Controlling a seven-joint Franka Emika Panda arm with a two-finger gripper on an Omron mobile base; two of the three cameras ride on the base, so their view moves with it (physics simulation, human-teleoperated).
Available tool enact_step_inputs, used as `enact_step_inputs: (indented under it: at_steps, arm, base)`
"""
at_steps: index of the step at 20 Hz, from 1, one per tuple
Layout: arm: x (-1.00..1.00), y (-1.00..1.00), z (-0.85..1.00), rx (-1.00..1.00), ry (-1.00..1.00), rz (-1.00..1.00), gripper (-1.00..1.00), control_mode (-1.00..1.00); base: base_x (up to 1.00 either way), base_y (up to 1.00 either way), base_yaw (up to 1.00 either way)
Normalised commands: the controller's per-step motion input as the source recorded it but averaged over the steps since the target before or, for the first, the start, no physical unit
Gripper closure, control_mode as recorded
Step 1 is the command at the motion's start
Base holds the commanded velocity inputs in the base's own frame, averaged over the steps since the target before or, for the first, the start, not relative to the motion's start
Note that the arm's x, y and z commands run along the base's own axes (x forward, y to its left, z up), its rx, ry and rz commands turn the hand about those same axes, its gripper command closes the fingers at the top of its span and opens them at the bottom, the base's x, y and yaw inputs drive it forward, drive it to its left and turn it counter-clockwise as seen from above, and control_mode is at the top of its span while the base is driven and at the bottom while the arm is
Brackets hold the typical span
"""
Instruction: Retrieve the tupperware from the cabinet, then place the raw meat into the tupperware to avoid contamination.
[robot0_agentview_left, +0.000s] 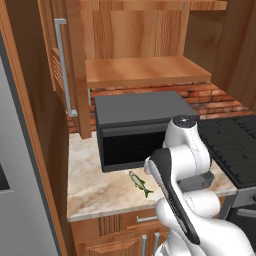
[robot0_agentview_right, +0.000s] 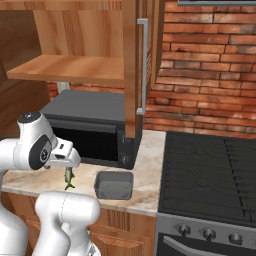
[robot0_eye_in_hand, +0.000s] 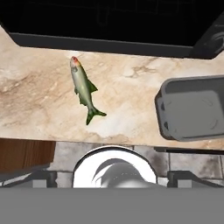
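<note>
Above the worktop (robot0_agentview_left: 95, 192) hangs the cabinet (robot0_agentview_left: 145, 70), its doors swung open and its wooden shelf bare; below it sits the black microwave (robot0_agentview_left: 140, 127), with the dark stove (robot0_agentview_right: 210, 175) to the right. Next in size is the tupperware (robot0_agentview_right: 114, 184), already out of the cabinet and resting on the marble near the front edge, just before the microwave's right corner. Smallest is the raw meat (robot0_eye_in_hand: 84, 89) — a slender fish lying flat on the worktop in front of the microwave, well to the left of the tub. Its long axis runs nearly front to back: the reddish head points toward the microwave, the dark tail toward the worktop's edge, slanted slightly toward the tub. The gripper looks straight down from above the front edge; its fingertips show at the bottom left and right of the hand view, standing wide apart. The step in hand, I judge, is picking up the fish — best done by centring over the mid-body, turning the fingers to close across the narrow width, and descending squarely so it does not skid.
</note>
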Motion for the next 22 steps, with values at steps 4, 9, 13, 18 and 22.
enact_step_inputs:
  at_steps: [4,9,13,18,22]
  arm:
    - [-0.13,0.24,0.0,-0.01,-0.06,0.1,-1.0,-1.0]
    - [-0.09,0.19,-0.07,0.0,-0.06,0.1,-1.0,-1.0]
    - [-0.02,0.14,-0.26,0.0,-0.1,0.1,-1.0,-1.0]
    - [0.0,0.05,-0.29,0.0,-0.15,0.06,-1.0,-1.0]
    - [0.07,0.0,-0.22,0.0,-0.14,0.01,-1.0,-1.0]
  base:
    - [0.0,0.0,0.0]
    - [0.0,0.0,0.0]
    - [0.0,0.0,0.0]
    - [0.0,0.0,0.0]
    - [0.0,0.0,0.0]
